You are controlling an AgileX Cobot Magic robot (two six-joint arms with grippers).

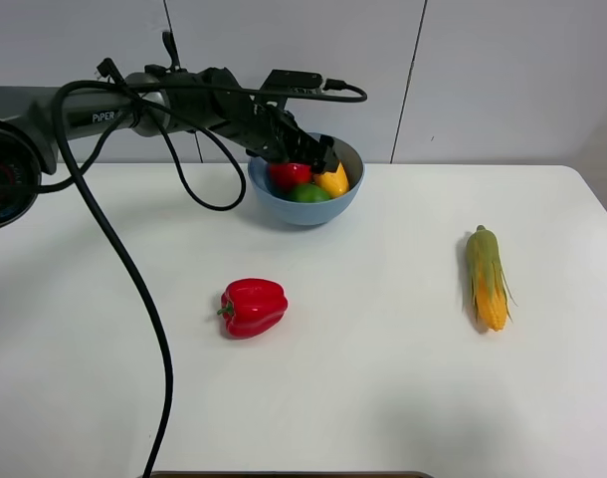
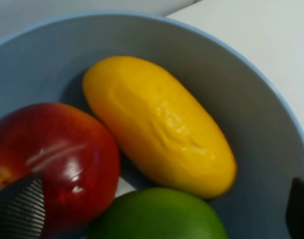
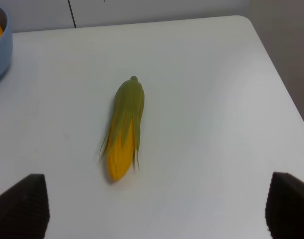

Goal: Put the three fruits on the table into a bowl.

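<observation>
We note a grey tubular left arm [image 1: 80,112] bearing white "PiPER" lettering, darkening to black at its wrist section. A small black box-shaped camera module [image 1: 294,82] sits atop the wrist. Thick, glossy black cables [image 1: 134,289] loop off the arm. A dark rounded base housing [image 1: 3,179] shows faint red markings. The ribbed black rubber finger pads [image 2: 18,211] are finely grooved; the right gripper's dark textured fingertips [image 3: 22,204] look matte.

You see a light-blue bowl [image 1: 305,211] on the white table [image 1: 383,378], holding a red apple [image 2: 52,159], yellow-orange mango [image 2: 157,124] and green lime [image 2: 159,216], all touching.
</observation>
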